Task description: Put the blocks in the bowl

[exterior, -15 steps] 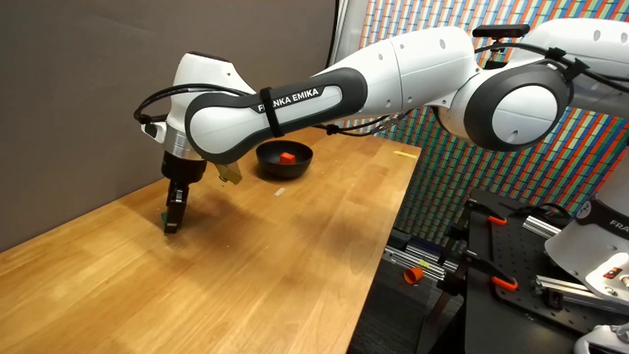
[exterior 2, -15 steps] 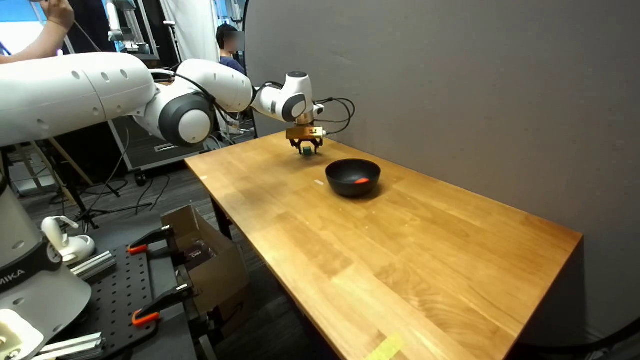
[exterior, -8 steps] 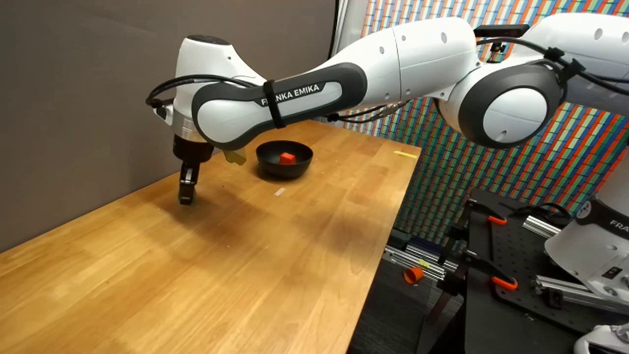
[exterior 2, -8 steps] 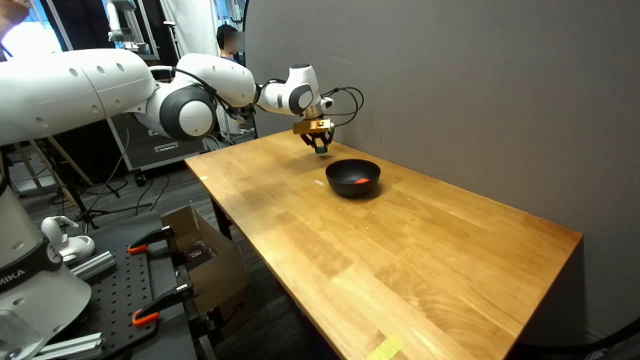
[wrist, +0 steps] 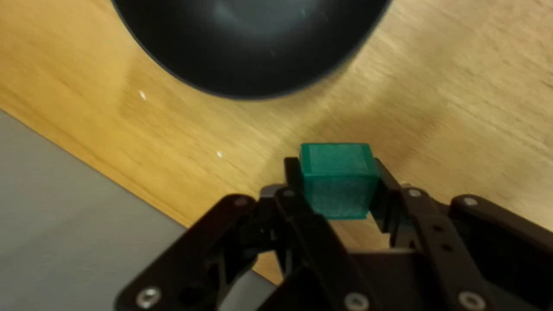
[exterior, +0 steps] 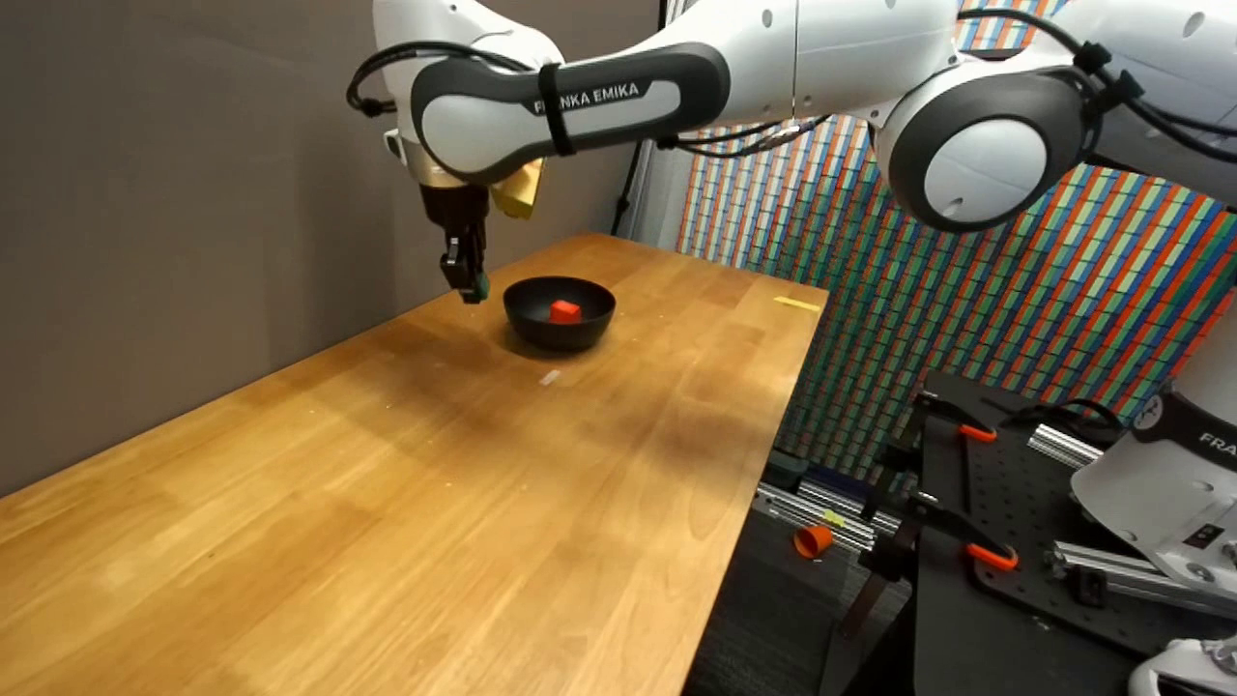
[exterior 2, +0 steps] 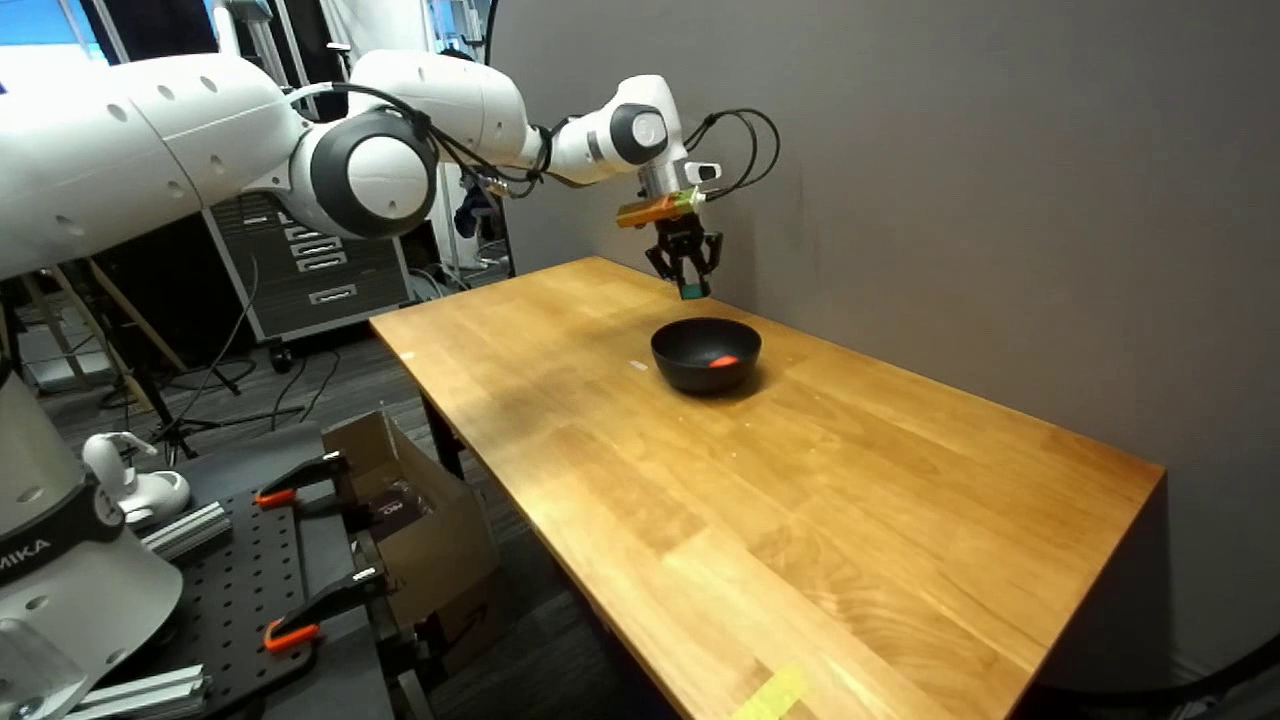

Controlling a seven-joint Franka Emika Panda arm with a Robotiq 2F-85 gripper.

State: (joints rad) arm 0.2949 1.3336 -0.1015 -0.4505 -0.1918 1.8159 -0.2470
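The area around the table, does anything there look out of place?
Yes: past the edge of the table, near metal rails, an orange cup-like object seems to lie on its side, as if dropped. The bowl stands level.

Bright light warms the table [exterior 2: 820,500] in both exterior views, with soft shadows below the arm [exterior: 754,77]. In an exterior view, a patch [exterior 2: 35,68] at upper left glares white and the floor [exterior 2: 370,390] is dim. In the wrist view, a dull sheen lies inside the bowl [wrist: 246,65]; the table looks blurred.
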